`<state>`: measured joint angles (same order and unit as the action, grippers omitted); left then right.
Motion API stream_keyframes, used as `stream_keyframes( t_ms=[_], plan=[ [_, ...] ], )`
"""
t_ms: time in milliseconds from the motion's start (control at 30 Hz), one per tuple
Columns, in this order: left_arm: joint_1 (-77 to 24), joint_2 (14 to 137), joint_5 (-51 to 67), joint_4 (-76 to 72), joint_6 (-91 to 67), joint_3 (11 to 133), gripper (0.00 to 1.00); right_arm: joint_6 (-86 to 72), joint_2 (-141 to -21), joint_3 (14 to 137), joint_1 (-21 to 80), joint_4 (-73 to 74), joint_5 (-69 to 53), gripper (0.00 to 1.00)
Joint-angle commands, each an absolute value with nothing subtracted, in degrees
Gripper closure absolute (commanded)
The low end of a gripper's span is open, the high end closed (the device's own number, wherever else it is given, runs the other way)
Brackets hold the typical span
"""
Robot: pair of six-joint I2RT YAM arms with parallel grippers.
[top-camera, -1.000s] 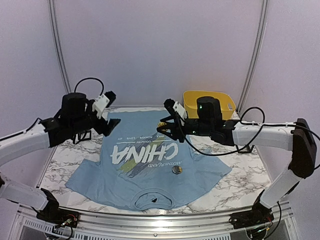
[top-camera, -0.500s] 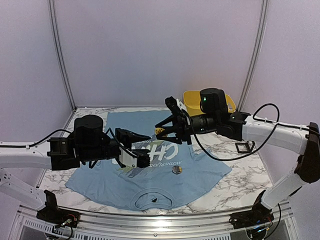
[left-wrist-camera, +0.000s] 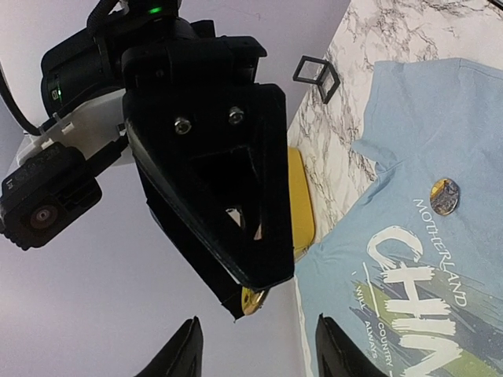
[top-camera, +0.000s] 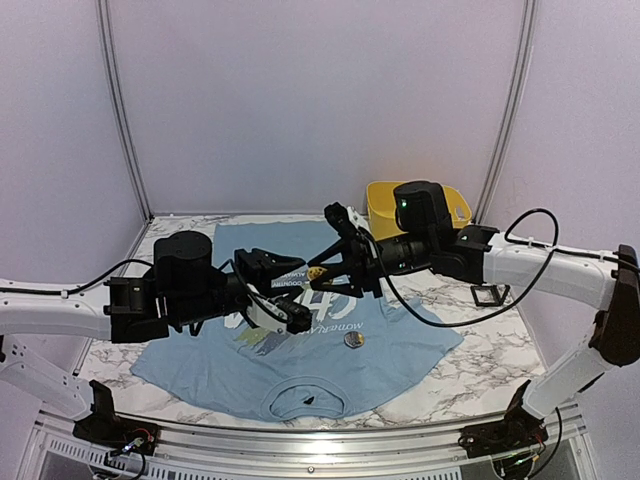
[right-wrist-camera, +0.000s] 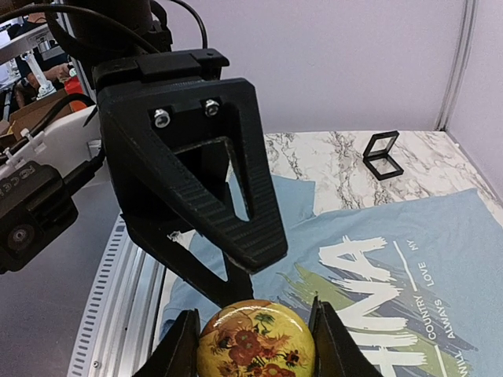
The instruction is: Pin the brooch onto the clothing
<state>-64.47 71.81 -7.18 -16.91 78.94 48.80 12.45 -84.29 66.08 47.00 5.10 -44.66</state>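
The brooch [right-wrist-camera: 255, 343], a round yellow one printed with flowers, is held up in the air above the chest print of the T-shirt [top-camera: 300, 375], clamped by its rim between the fingers of the right hand [top-camera: 322, 268]. The left hand [left-wrist-camera: 256, 353] is brought up facing it, almost tip to tip. Its fingers stand apart with nothing seen between them, and the brooch hangs just beyond their gap. The shirt itself is spread flat on the marble worktop [top-camera: 485, 370], collar toward the arm bases.

The step in hand is judged to be the preparing of the brooch in mid-air, most likely the opening of its pin or a passing across, before it is taken down to the cloth. Nothing is yet fastened. The back of the brooch is not shown, so the state of its pin cannot be told. The next move would call for a fine, slow closing of the left fingers on the back or rim without the brooch being knocked out of the right hand's grip.

Room is tightest between the two hands themselves. Below them the cloth is open, save for a second round badge [top-camera: 352, 340] lying on the shirt toward the right sleeve. A yellow bin [top-camera: 420, 200] stands behind the right arm, and a small black frame [top-camera: 487, 295] lies on the worktop just beside the shirt's right edge; both are well apart from the meeting point.
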Motion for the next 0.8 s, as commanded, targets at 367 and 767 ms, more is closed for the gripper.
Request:
stream_keyframes(
  t_ms=[367,767],
  plan=[
    [-64.78,73.96,-4.04,-20.34,76.74,50.28,0.76,10.99,-85.44,67.0,48.84,2.3,-46.29,0.72],
    [-64.86,74.13,-3.91,-21.05,64.9,50.48,1.0,11.97,-85.24,66.95,49.04,3.11,-46.08,0.65]
  ],
)
